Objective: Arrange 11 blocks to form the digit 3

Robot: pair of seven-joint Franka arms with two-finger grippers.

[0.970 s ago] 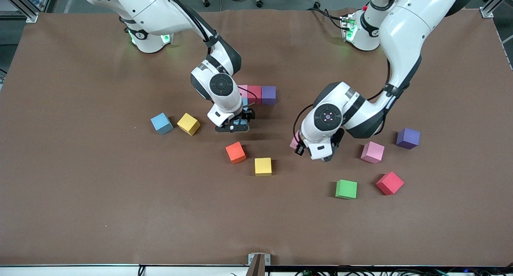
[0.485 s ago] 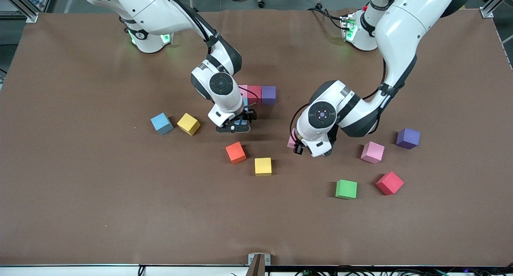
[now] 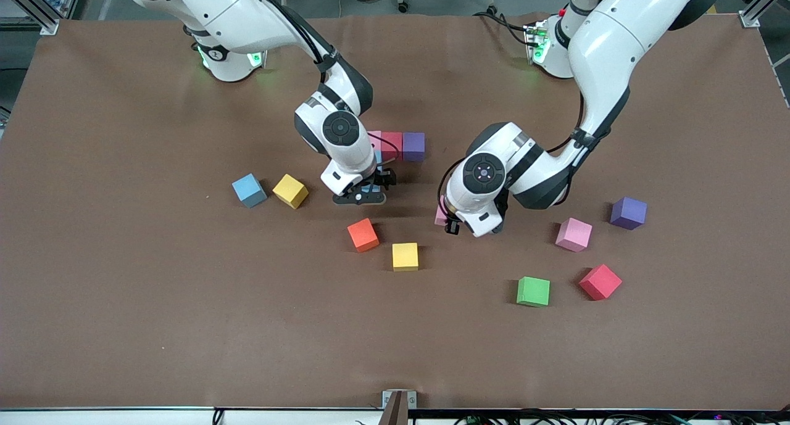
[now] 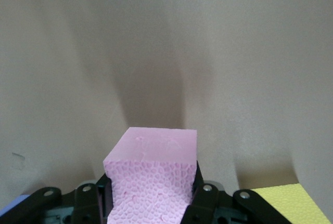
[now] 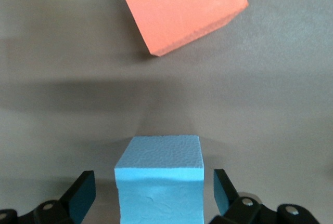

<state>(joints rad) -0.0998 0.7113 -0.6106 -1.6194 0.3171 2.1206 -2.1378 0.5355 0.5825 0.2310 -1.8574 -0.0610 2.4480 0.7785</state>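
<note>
A row of pink [image 3: 374, 139], red [image 3: 391, 145] and purple [image 3: 413, 145] blocks lies mid-table. My right gripper [image 3: 364, 195] is just nearer the camera than the pink one. It is open, its fingers [image 5: 81, 195] standing clear on both sides of a blue block [image 5: 158, 185] on the table. An orange block [image 3: 363, 234] lies nearer the camera; it also shows in the right wrist view [image 5: 179, 8]. My left gripper [image 3: 445, 218] is shut on a pink block [image 4: 152, 180], held just above the table beside the purple end of the row.
Loose blocks lie around: blue [image 3: 249, 189] and yellow [image 3: 290, 190] toward the right arm's end, yellow [image 3: 405, 256] near the middle. Pink [image 3: 573, 234], purple [image 3: 628, 213], green [image 3: 533, 291] and red [image 3: 600, 281] are toward the left arm's end.
My left gripper has carried the pink block toward the right arm's end of the table, closer to the row. The right gripper has stayed in place.
</note>
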